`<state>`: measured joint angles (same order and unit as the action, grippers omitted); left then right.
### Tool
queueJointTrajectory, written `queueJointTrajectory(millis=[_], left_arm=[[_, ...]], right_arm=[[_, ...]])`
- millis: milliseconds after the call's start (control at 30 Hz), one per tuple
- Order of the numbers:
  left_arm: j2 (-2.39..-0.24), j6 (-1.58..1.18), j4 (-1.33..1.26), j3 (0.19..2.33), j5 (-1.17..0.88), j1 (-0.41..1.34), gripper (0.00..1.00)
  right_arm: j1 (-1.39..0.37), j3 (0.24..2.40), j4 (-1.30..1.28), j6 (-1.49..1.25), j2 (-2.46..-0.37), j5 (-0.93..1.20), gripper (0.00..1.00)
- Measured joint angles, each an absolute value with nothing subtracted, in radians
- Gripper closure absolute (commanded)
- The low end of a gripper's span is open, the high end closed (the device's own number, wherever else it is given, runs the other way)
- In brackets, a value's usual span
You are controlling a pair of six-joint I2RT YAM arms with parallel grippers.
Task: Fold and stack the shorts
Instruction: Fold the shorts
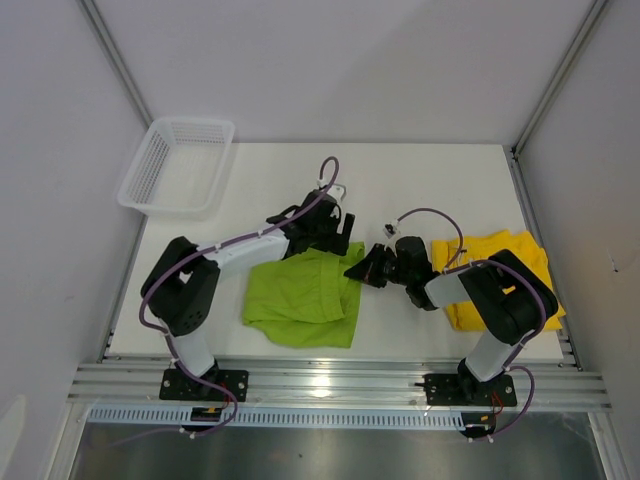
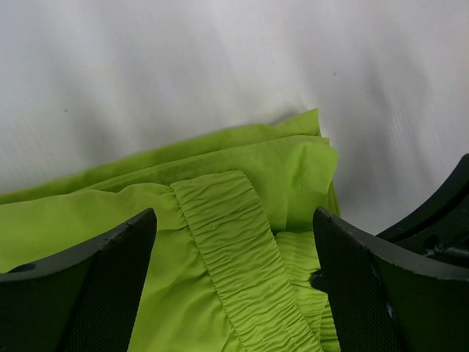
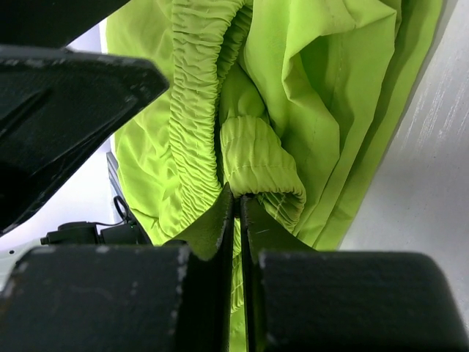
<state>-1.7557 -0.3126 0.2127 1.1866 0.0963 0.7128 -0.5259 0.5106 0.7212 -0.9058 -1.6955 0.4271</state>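
The lime green shorts [image 1: 300, 300] lie crumpled on the table in front of the left arm. My right gripper [image 1: 358, 270] is at their right edge, shut on a fold of green fabric by the elastic waistband [image 3: 194, 88]; in the right wrist view the gripper [image 3: 236, 196] has cloth pinched between its jaws. My left gripper [image 1: 330, 235] hangs over the far right corner of the green shorts [image 2: 183, 165]. In the left wrist view it [image 2: 234, 216] is open, its fingers either side of the waistband [image 2: 220, 213]. The yellow shorts [image 1: 510, 255] lie at the right, partly under the right arm.
A white mesh basket [image 1: 180, 165] stands at the table's far left corner. The two grippers are close together near the table's middle. The right arm's purple cable [image 1: 430, 215] loops above it.
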Motion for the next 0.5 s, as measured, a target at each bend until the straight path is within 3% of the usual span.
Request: queueJointTrajectory(millis=[133, 233, 367, 500], left_arm=[[-1.799, -0.31, 0.249, 1.227, 0.1, 0.713, 0.14], [-1.845, -0.304, 0.276, 1.262, 0.106, 0.713, 0.21], [-1.892, -0.306, 0.307, 1.285, 0.13, 0.713, 0.41], [-1.899, -0.306, 0.33, 1.286, 0.158, 0.717, 0.54]], right_arm=[[-0.526, 0.511, 0.723, -0.905, -1.695, 0.426, 0.98], [-0.526, 0.511, 0.723, -0.905, -1.695, 0.426, 0.99], [-0.526, 0.511, 0.723, -0.905, -1.695, 0.425, 0.99], [-0.526, 0.51, 0.723, -0.905, -1.695, 0.423, 0.99]])
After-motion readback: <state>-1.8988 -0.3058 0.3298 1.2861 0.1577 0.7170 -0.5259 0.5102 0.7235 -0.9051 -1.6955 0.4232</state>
